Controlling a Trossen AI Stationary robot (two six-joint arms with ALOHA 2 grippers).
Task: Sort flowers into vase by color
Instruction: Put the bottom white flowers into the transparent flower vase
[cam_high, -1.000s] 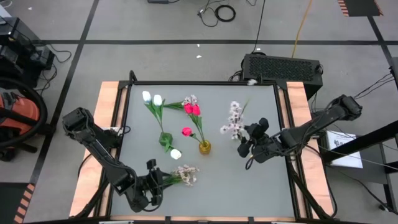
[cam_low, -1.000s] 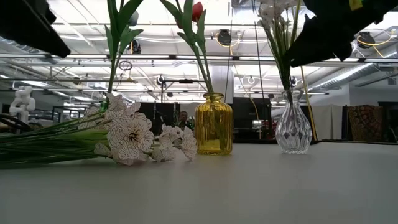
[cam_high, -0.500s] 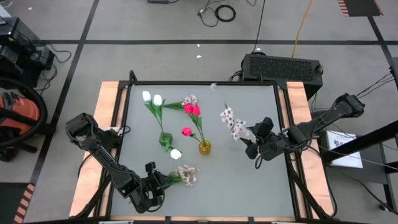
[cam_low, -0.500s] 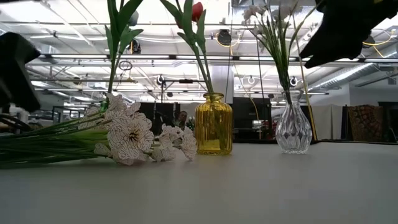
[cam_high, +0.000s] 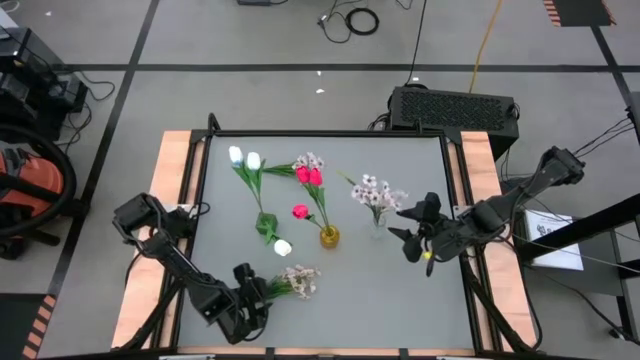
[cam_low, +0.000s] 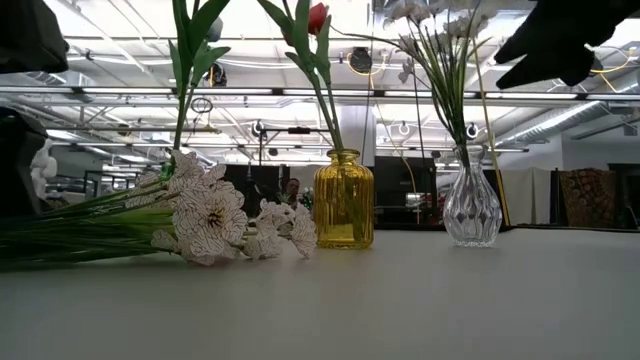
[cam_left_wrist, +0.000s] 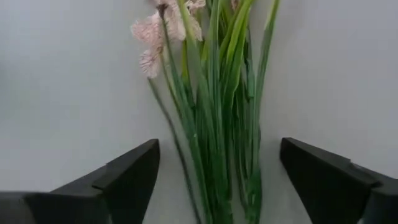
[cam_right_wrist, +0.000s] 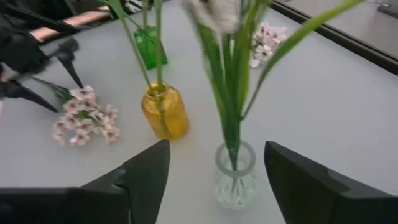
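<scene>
the left arm reaches in from the left edge of the bench and bends down to the near edge, its left pincer (cam_high: 262, 287) low over the surface with both fingers (cam_left_wrist: 124, 174) spread wide. the right arm stretches in from the right side, its right pincer (cam_high: 408, 224) raised above the bench right of centre, fingers (cam_right_wrist: 146, 174) parted wide and pointing left.

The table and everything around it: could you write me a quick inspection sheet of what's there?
Surface: grey table, wooden side rails.
Job's things: pale spray standing in clear vase; pink-red tulips in yellow vase; white tulips in green vase; another spray lying flat.
Clutter: nothing seen.
Grippers: left end effector open around lying spray's stems; right end effector open beside clear vase.
Cables: coils on floor.
Surroundings: black case, vacuum.
</scene>
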